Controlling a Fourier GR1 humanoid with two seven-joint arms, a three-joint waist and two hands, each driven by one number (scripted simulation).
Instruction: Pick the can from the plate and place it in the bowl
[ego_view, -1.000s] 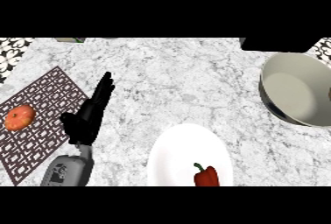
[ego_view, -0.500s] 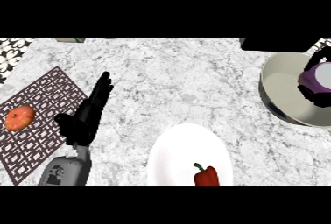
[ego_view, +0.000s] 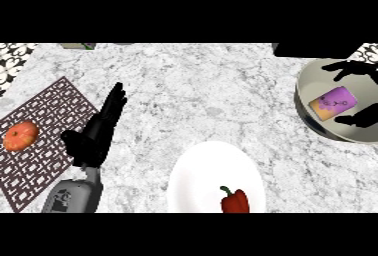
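Note:
The can (ego_view: 336, 103), purple with an orange patch, lies on its side inside the grey bowl (ego_view: 314, 125) at the right edge. My right hand (ego_view: 356, 69) is over the bowl. Its fingers are spread above the can and its thumb (ego_view: 360, 119) sits below it, with a gap on both sides. The white plate (ego_view: 199, 170) at the bottom centre holds only a red pepper (ego_view: 235, 200). My left hand (ego_view: 94, 136) rests open on the counter at the left, fingers pointing away.
A patterned placemat (ego_view: 52, 110) at the left carries an orange fruit (ego_view: 20, 136). A dark object (ego_view: 310, 49) stands at the back right behind the bowl. Bare marble counter (ego_view: 214, 95) stretches between the mat and the bowl.
The bowl was empty a second ago. My right hand came in over it with the can, and now the can lies in the bowl with the fingers spread off it. The left hand stayed still.

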